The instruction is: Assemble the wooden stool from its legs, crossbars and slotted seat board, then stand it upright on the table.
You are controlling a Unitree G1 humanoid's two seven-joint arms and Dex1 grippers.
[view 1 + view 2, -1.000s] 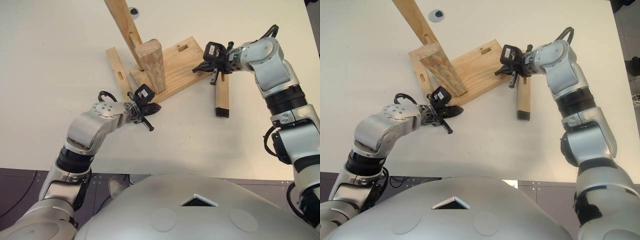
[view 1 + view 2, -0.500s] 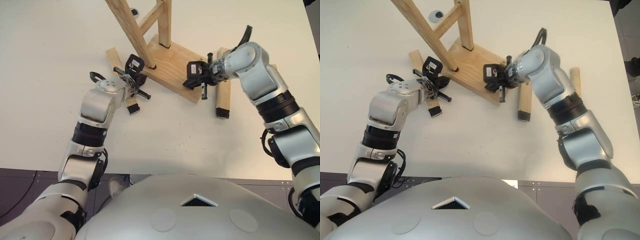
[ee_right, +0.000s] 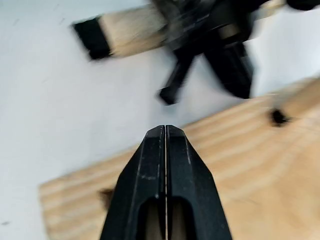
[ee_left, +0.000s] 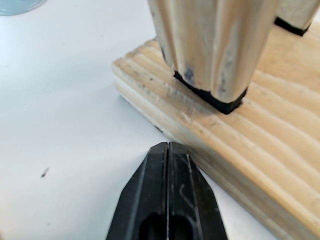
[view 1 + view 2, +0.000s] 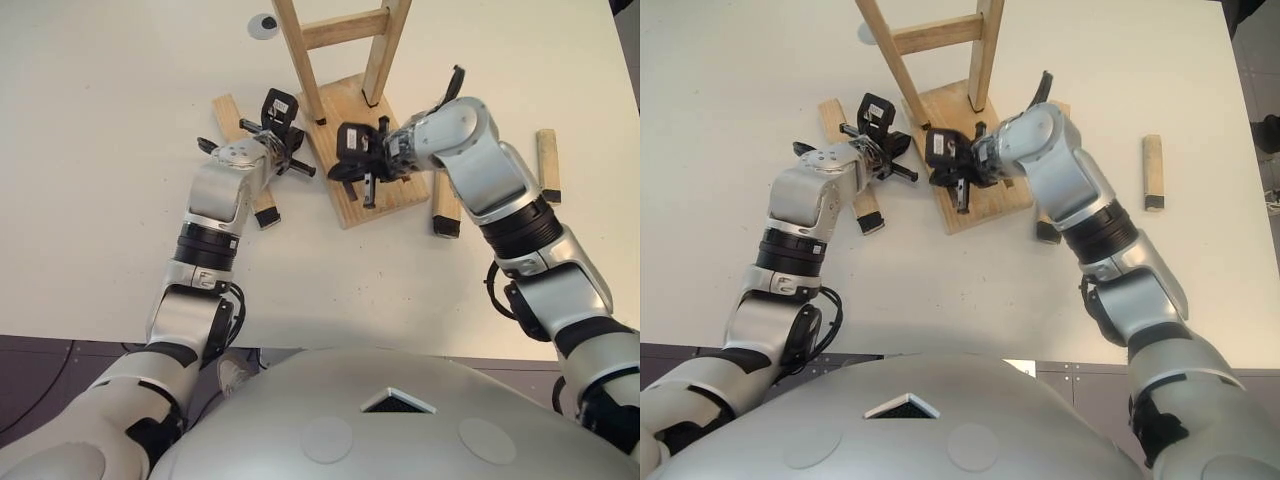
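The slotted seat board [image 5: 392,178] lies flat on the white table. Two legs [image 5: 300,60] joined by a crossbar [image 5: 345,28] stand upright on it. My left gripper [image 5: 308,171] is shut and empty, its tip [image 4: 167,150] just beside the board's left edge [image 4: 200,150], near a leg's black foot [image 4: 215,95]. My right gripper [image 5: 366,198] is shut and empty too, its tip [image 3: 165,132] over the board's near part [image 3: 250,165], facing the left gripper [image 3: 215,45].
Two loose legs and a shorter crossbar lie on the table: one [image 5: 262,205] under my left arm, one [image 5: 445,212] right of the board under my right arm, the crossbar farther right. A grey disc [image 5: 264,24] sits at the back. Bare tabletop in front.
The board has been turned clockwise, and the legs still stand upright on it. Both grippers moved in to the board, the right one leftward across it.
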